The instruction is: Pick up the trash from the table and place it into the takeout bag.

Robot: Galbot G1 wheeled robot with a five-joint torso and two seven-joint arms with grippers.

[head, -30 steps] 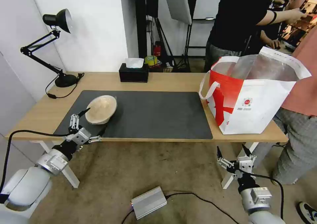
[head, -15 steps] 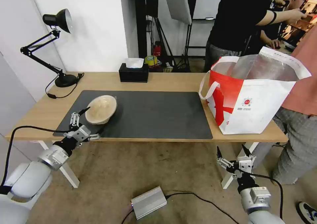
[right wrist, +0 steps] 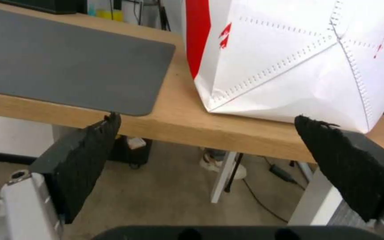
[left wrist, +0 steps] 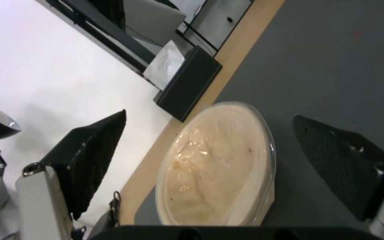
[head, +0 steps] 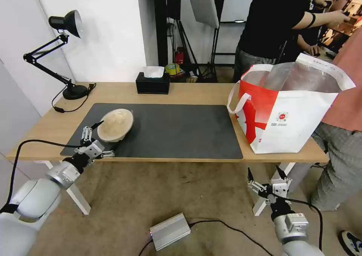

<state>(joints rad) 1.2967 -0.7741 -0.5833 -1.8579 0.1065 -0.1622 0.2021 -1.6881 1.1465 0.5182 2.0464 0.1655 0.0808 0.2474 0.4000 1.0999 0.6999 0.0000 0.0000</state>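
In the head view we see the left arm reaching up from the lower left of the frame, forearm angled toward the table (head: pixel 52 129), wrist at the front edge. The left hand (head: pixel 101 135) is spread wide, one finger (head: pixel 97 125) up by the near rim of the beige pulp bowl (head: pixel 115 124), the other low at the mat's front edge. The bowl sits tilted on the left part of the dark grey mat (head: pixel 181 129), not gripped.

In the left wrist view, the left hand (left wrist: pixel 210 146) brackets the bowl (left wrist: pixel 216 166): black fingers (left wrist: pixel 94 156) on either side, gaps visible, no contact. The bowl has a clear film lid. The black tissue box (left wrist: pixel 190 86) lies beyond it, at the table's far edge.

The right arm hangs low at the lower right of the head view, below table height, wrist pointing up. The right hand (head: pixel 267 176) is released, fingers splayed, holding nothing. In the right wrist view the right hand (right wrist: pixel 210 133) faces the table's front edge, fingers well apart.

The takeout bag (head: pixel 290 112) stands upright on the right end of the table, mouth open, foil lining showing. From the right wrist view we see its white side (right wrist: pixel 298 60) just beside the mat's corner.
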